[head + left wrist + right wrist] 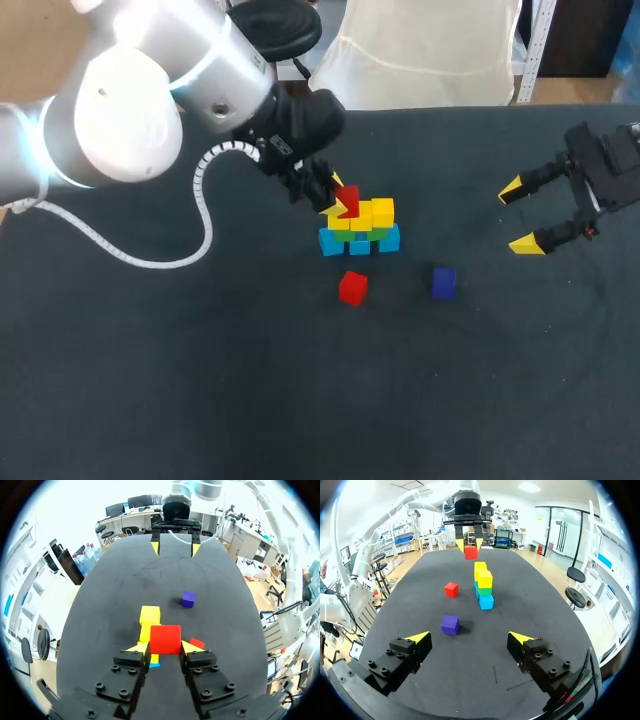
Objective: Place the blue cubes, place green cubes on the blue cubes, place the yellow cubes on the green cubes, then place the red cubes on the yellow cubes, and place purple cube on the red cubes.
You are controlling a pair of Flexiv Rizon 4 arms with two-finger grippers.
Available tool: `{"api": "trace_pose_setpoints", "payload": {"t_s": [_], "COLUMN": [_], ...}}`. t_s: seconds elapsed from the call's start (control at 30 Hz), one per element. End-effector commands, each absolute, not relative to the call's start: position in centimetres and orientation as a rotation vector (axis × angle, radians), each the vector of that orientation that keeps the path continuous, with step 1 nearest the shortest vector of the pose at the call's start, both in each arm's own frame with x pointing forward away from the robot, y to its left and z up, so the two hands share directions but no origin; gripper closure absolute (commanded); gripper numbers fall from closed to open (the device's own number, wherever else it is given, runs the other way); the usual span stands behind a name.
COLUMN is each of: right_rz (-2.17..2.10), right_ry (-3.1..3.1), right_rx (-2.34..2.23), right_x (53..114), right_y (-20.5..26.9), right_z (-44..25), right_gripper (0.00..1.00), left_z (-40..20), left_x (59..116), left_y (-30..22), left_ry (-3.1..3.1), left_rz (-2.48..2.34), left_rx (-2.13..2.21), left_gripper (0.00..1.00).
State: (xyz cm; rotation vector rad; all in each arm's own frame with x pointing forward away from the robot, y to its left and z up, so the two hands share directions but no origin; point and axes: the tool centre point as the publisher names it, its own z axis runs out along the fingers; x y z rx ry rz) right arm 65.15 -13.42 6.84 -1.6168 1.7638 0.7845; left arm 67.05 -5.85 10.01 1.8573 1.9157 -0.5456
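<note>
While your left gripper (166, 647) pinches one red cube (165, 639) over the yellow cubes (375, 213) for stacking, your right gripper (469, 637) rests spread. Purple cube (444, 282): loose, near right.

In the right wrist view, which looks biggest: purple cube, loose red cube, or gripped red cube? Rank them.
1. purple cube
2. loose red cube
3. gripped red cube
The reds look nearly alike; camera distance likely decides the order.

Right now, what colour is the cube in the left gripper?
Red. The cube shows best in the left wrist view.
</note>
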Motion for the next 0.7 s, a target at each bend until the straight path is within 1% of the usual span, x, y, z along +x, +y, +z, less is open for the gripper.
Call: {"api": "trace_pose_setpoints", "payload": {"t_s": [0.03, 0.5, 0.53, 0.57, 0.7], "right_rz": [0.787, 0.787, 0.787, 0.787, 0.787], "right_ry": [1.761, 1.761, 1.761, 1.761, 1.761], "right_rx": [-1.617, -1.617, -1.617, -1.617, -1.617], "right_x": [65.3, 65.3, 65.3, 65.3, 65.3], "right_y": [-13.4, -13.4, -13.4, -13.4, -13.4], "right_z": [6.7, 6.7, 6.7, 6.7, 6.7], "right_gripper": [0.00, 0.00, 0.00, 0.00, 0.00], "left_z": [9.7, 8.9, 8.9, 8.9, 8.9], "left_x": [68.1, 69.3, 69.4, 69.4, 69.6], "left_y": [-6.4, -6.3, -6.3, -6.3, -6.2], "left_ry": [1.920, 1.943, 1.938, 1.936, 1.936], "left_rz": [-0.555, -0.556, -0.568, -0.571, -0.559], "left_rx": [1.875, 1.885, 1.881, 1.881, 1.891], "left_gripper": [1.00, 1.00, 0.98, 0.89, 0.84]}}
